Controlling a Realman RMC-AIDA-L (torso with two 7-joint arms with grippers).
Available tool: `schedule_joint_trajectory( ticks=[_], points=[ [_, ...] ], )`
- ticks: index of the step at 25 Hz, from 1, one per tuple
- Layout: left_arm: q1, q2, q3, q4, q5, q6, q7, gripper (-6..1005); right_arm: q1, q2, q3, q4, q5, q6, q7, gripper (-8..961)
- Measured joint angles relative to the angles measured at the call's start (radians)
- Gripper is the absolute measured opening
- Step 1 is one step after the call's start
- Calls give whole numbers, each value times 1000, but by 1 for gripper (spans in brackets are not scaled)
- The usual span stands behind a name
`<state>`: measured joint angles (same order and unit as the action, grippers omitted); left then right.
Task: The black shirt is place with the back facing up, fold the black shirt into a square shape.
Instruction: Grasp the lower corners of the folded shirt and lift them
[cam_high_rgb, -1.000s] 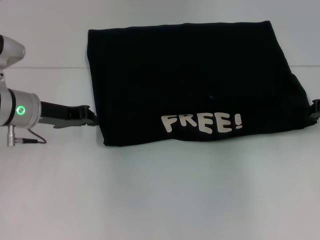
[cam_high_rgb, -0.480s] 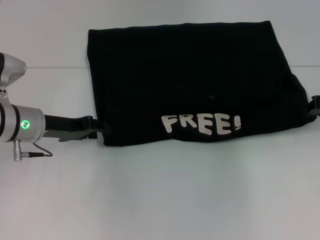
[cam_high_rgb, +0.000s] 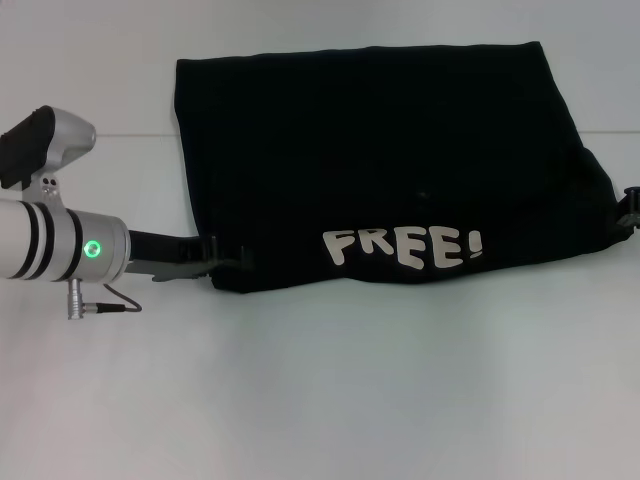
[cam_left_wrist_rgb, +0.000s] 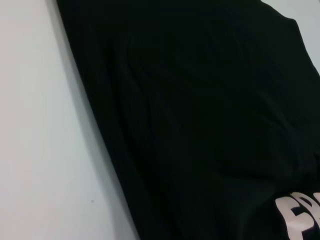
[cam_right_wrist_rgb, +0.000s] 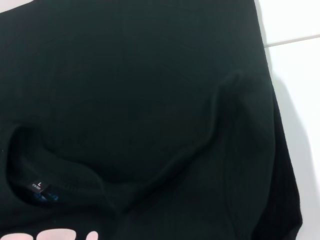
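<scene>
Table, near edge: I see bare white table (cam_high_rgb: 330, 400) across the whole lower half of the head view, with nothing lying on it.
Left gripper: My left gripper (cam_high_rgb: 228, 266) reaches in from the left of the frame, low and level, its dark tip at the lower left corner of the shirt. The tip merges with the black cloth, but its fingers are spread, not yet pinching.
Right gripper: My right gripper (cam_high_rgb: 632, 208) shows only as a dark sliver at the right edge of the frame, touching the shirt's right edge. I cannot tell how its fingers stand.
Black shirt: The black shirt (cam_high_rgb: 380, 150) fills the upper middle and upper right of the frame as a wide, roughly four-sided block.
Lettering: Cream "FREE!" lettering (cam_high_rgb: 403, 247) sits near the shirt's lower edge and reads upright to me.
Collar: The right wrist view shows the collar (cam_right_wrist_rgb: 55, 172) and its label tucked among the layers.
Long axis: It runs left to right across the frame; the right edge slants outward.
Progress: I judge the shirt partly folded, with no sleeves showing and layers stacked. Still wider than deep, it likely needs a side-to-side fold to become square.
</scene>
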<state>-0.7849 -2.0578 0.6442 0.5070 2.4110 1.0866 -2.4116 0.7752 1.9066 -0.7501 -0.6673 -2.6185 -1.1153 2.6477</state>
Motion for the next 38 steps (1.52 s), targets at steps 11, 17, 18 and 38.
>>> schedule_joint_trajectory(
  ticks=[11, 17, 18, 38],
  points=[
    [3, 7, 0, 2, 10, -10, -9, 305, 1, 0, 1, 0, 0, -5, 0, 61],
    [2, 9, 0, 2, 20, -6, -2, 91, 1, 0, 9, -4, 0, -14, 0, 61],
    [2, 11, 0, 2, 21, -5, -2, 47, 1, 0, 10, -5, 0, -16, 0, 61],
    [15, 39, -4, 68, 53, 130, 26, 19, -20, -19, 33, -7, -21, -116, -5, 61]
  ],
)
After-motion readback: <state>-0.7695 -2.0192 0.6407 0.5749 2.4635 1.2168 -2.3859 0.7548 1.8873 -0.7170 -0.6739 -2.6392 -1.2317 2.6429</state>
